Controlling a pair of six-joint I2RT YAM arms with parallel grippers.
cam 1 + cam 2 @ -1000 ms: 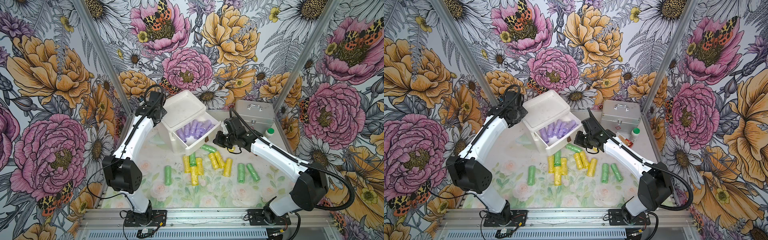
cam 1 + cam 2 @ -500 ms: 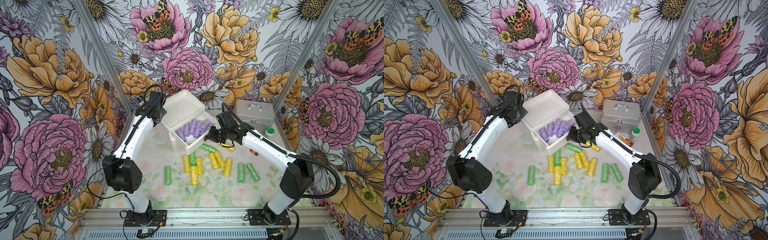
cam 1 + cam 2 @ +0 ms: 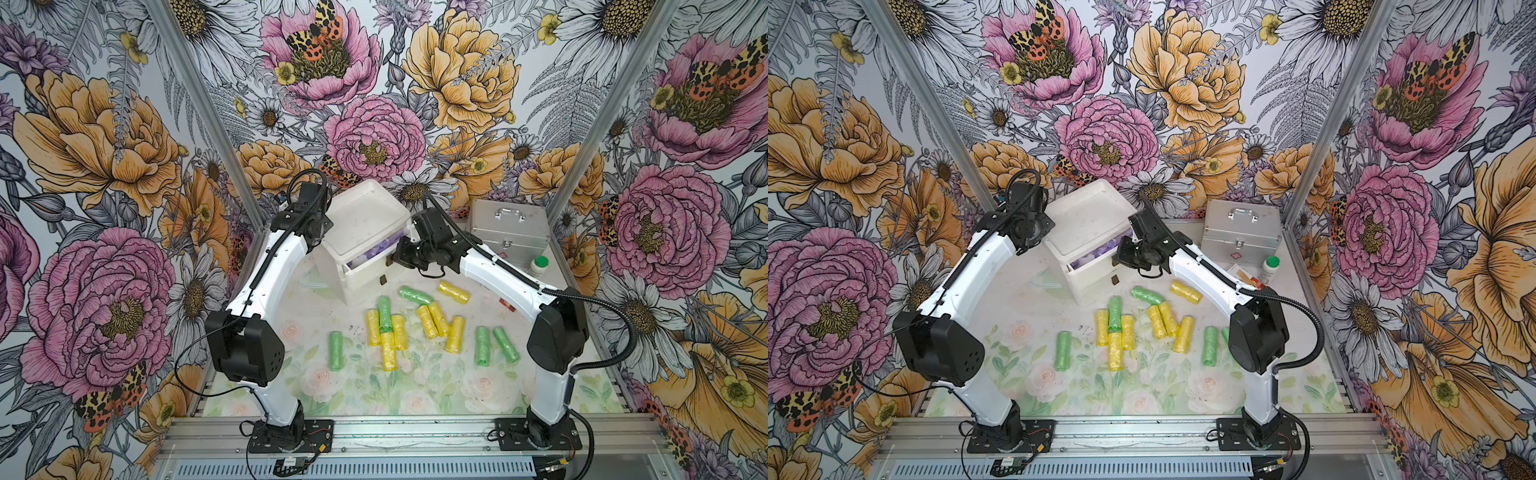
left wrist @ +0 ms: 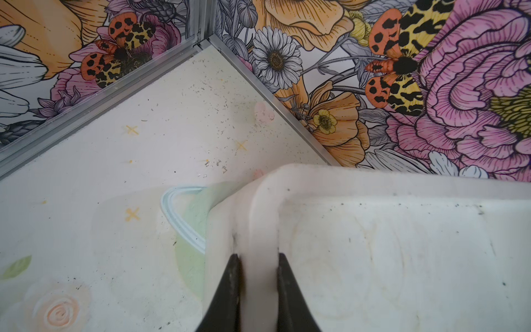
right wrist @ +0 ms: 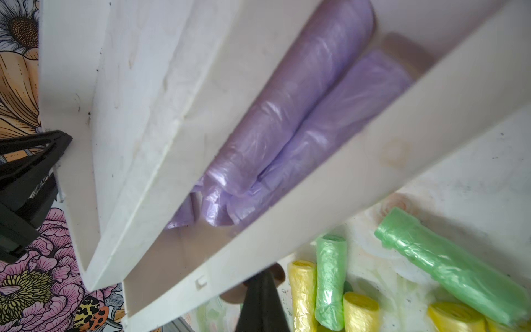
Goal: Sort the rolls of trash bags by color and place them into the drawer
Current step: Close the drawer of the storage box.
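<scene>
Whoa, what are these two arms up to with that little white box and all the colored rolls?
Two robot arms are sorting trash-bag rolls by color into a white drawer chest. The left tool clamps the chest's top rim, apparently steadying it, while the right tool pushes shut the top drawer, which stands partly open with purple rolls inside. The yellow rolls and green rolls lie loose on the table, not yet put away.

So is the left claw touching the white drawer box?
Touching. The left wrist view shows the left gripper with its black fingers pressed against both sides of the raised rim of the drawer chest.
</scene>
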